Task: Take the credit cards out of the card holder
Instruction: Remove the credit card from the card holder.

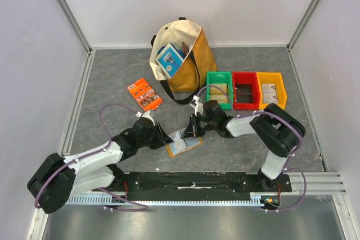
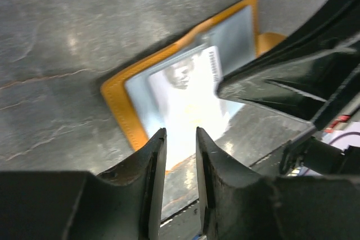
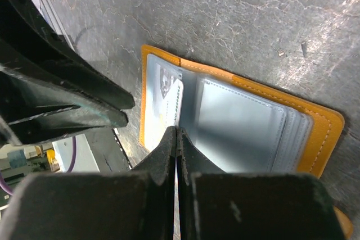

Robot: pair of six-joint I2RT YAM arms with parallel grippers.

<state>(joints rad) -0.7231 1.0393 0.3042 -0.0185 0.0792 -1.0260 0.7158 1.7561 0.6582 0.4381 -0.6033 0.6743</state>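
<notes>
Card holder [image 1: 184, 144] lies open on table [image 1: 112, 82], centre toward 6 o'clock — 1 pale card [image 3: 169, 96] seen in its pocket. Tote bag [image 1: 197, 66] at 12 holds 1 blue-white box [image 1: 170, 59]; 3 bins [image 1: 243, 74] at 2 o'clock. L gripper [image 2: 180, 131] slightly spread — R gripper [image 3: 177, 129] pressed together at card edge.

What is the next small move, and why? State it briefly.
Probably ease the left gripper forward and close it on the pale card: its jaws stand slightly apart at that card's edge, while the shut right gripper has its tips on the open card holder.
</notes>
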